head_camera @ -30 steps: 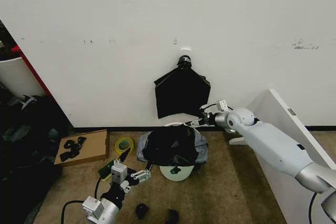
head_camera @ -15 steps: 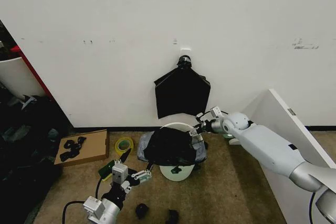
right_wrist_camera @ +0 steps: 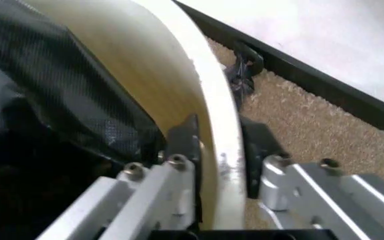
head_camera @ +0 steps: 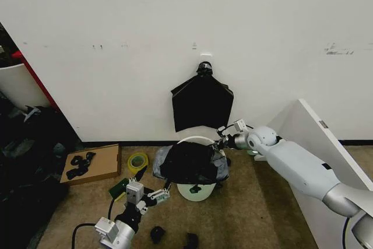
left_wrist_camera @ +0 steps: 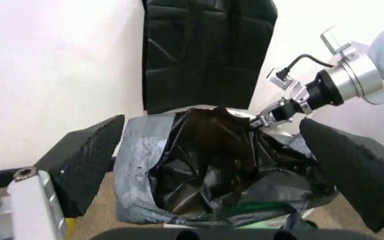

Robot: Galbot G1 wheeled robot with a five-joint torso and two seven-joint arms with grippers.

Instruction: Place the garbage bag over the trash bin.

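The cream-white trash bin (head_camera: pixel 196 190) stands on the carpet by the wall. The black garbage bag (head_camera: pixel 189 162) lies crumpled over its top and front, and the back rim (head_camera: pixel 197 139) shows bare. My right gripper (head_camera: pixel 220 143) is at that back rim; in the right wrist view its fingers (right_wrist_camera: pixel 184 136) straddle the rim (right_wrist_camera: pixel 199 75), shut on it, with the bag (right_wrist_camera: pixel 52 90) just inside. My left gripper (head_camera: pixel 148 194) hovers high in front-left of the bin, open, apart from it. In the left wrist view its pads (left_wrist_camera: pixel 88 160) frame the bag (left_wrist_camera: pixel 205 165) and the right gripper (left_wrist_camera: pixel 264 119).
A flat black sheaf of bags (head_camera: pixel 201 107) hangs on the wall above the bin. A cardboard box (head_camera: pixel 105 164) with black scraps and a yellow tape roll (head_camera: pixel 137 160) lie to the left. A white board (head_camera: pixel 317 138) leans at the right. Dark clutter (head_camera: pixel 26 144) fills the left side.
My right gripper has moved down and left onto the bin's back rim, which now shows as a white arc behind the bag. The left gripper has barely shifted.
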